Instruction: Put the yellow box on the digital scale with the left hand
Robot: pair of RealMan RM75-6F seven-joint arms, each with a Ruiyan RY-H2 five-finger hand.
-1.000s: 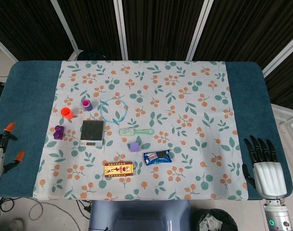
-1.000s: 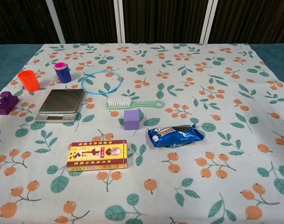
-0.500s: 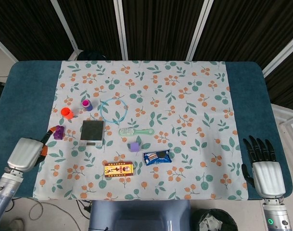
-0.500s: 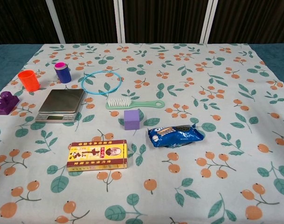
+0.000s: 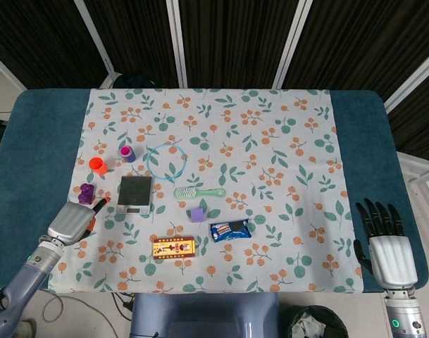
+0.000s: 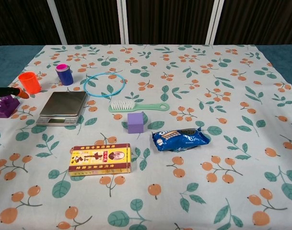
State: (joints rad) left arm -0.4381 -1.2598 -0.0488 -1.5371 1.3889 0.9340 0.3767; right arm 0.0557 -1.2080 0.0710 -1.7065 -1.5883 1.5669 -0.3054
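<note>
The yellow box [image 5: 173,247] lies flat near the table's front edge, also seen in the chest view [image 6: 100,159]. The digital scale [image 5: 135,194] stands behind it to the left, its steel plate [image 6: 63,104] bare. My left hand [image 5: 75,222] hovers over the cloth left of the scale and the box, holding nothing, with one finger stretched toward the scale. Only its orange-tipped fingertips [image 6: 15,91] show at the left edge of the chest view. My right hand [image 5: 387,246] rests at the table's front right corner, fingers spread and empty.
A purple block [image 5: 86,193] sits just beyond my left hand, with an orange cup [image 5: 98,165] and a purple cup [image 5: 127,153] behind it. A blue ring [image 5: 165,160], green brush [image 5: 199,192], purple cube [image 5: 196,215] and blue snack packet [image 5: 229,229] lie right of the scale.
My left hand has come in from the left edge, moving right over the cloth to just left of the scale. The right hand and the objects stayed put.
</note>
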